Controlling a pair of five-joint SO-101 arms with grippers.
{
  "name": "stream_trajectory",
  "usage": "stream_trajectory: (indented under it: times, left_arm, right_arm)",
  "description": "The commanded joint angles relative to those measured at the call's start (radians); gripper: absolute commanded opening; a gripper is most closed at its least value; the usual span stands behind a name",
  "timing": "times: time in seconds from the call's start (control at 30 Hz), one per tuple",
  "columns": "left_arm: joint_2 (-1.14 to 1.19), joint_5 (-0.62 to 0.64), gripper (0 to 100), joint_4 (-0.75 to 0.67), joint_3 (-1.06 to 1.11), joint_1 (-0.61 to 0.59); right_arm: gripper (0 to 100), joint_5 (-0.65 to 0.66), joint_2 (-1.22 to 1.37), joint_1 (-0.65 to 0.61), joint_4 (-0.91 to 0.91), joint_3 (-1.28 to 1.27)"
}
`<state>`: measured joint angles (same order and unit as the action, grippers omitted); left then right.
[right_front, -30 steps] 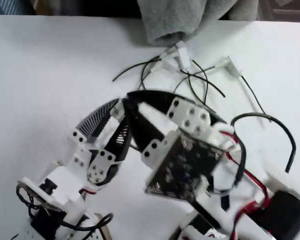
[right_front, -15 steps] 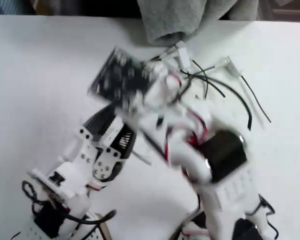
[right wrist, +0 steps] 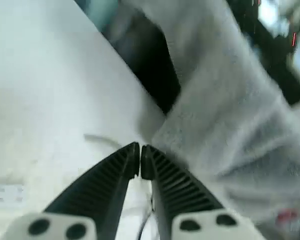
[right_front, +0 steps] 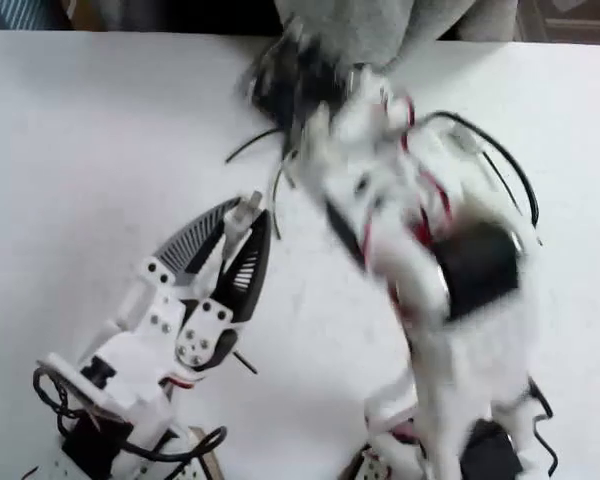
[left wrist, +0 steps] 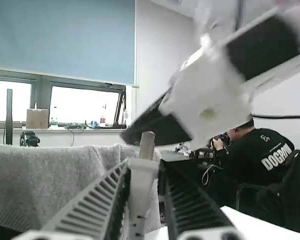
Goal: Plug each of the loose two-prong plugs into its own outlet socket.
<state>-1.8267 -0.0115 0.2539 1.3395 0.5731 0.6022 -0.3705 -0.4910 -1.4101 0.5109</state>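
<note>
A small white two-prong plug [left wrist: 140,192] stands upright between the fingers of the left gripper [left wrist: 144,167], one pale round prong pointing up past the fingertips. The ribbed black fingers are clenched on the plug's sides. From above, that plug [right_front: 246,209] is held over the white counter [right_front: 100,140], left of centre, near thin black wires [right_front: 250,146]. The right gripper [right wrist: 140,152] has its fingers pressed together at the tips with nothing between them, low over the counter's far edge beside a grey towel [right wrist: 230,115].
</note>
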Motion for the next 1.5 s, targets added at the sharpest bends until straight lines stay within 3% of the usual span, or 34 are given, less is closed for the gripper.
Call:
stream_trajectory:
  times: [0.0, 0.47, 0.6, 0.83, 1.0, 1.13, 1.3, 1.47]
  left_arm:
    - [0.001, -0.011, 2, -0.002, -0.009, -0.002]
    - [0.001, -0.011, 2, -0.002, -0.008, -0.005]
    - [0.001, -0.011, 2, -0.002, -0.008, -0.005]
    - [0.001, -0.011, 2, 0.000, -0.015, -0.007]
    - [-0.001, -0.011, 2, 0.000, -0.015, -0.007]
    - [-0.001, -0.011, 2, -0.002, -0.015, -0.007]
    - [-0.001, -0.011, 2, -0.008, -0.015, -0.007]
    - [-0.001, -0.011, 2, -0.008, -0.014, -0.007]
  right_arm:
    - [1.9, 0.005, -0.104, -0.197, -0.094, 0.098]
    - [1.9, 0.005, -0.128, -0.507, -0.197, 0.060]
    - [1.9, 0.002, -0.119, -0.522, -0.197, 0.052]
    - [1.9, 0.015, -0.051, -0.268, -0.136, -0.074]
    - [1.9, 0.158, 0.015, -0.030, -0.059, -0.153]
    - [1.9, 0.192, 0.058, 0.111, -0.042, -0.155]
    - [1.9, 0.212, 0.041, 0.182, -0.045, -0.155]
    - [1.9, 0.212, -0.053, 0.148, -0.042, -0.153]
